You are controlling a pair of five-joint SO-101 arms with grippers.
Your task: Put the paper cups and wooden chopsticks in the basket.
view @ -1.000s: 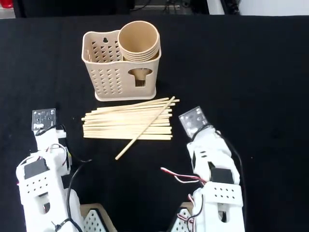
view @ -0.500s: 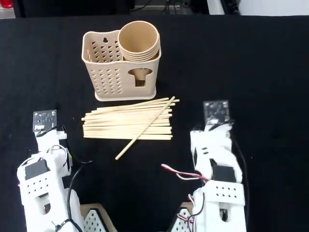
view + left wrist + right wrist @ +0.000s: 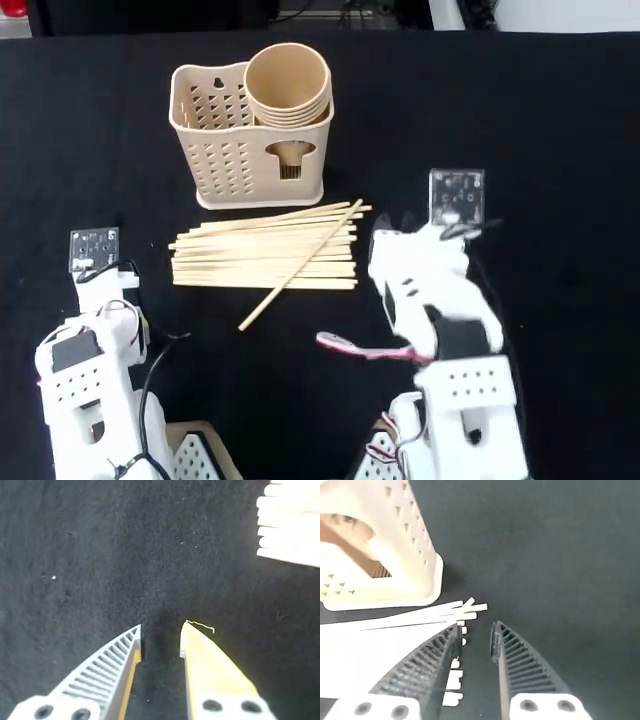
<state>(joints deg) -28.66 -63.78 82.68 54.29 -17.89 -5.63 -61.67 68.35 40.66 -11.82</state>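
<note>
Lying just beside parted right jaws, wooden chopsticks (image 3: 420, 619)

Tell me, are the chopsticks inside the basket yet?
No, the chopsticks lie on the table in front of the basket.

My gripper (image 3: 476, 627): fingers slightly parted, nothing between them, at the chopstick ends.
Chopsticks (image 3: 415, 620): flat, just beside the basket.
Basket (image 3: 395, 565): upright on the black table (image 3: 560, 555).

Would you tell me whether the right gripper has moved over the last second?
Yes. The right gripper has advanced away from its base, up alongside the chopsticks' right ends, nearer the basket.
</note>
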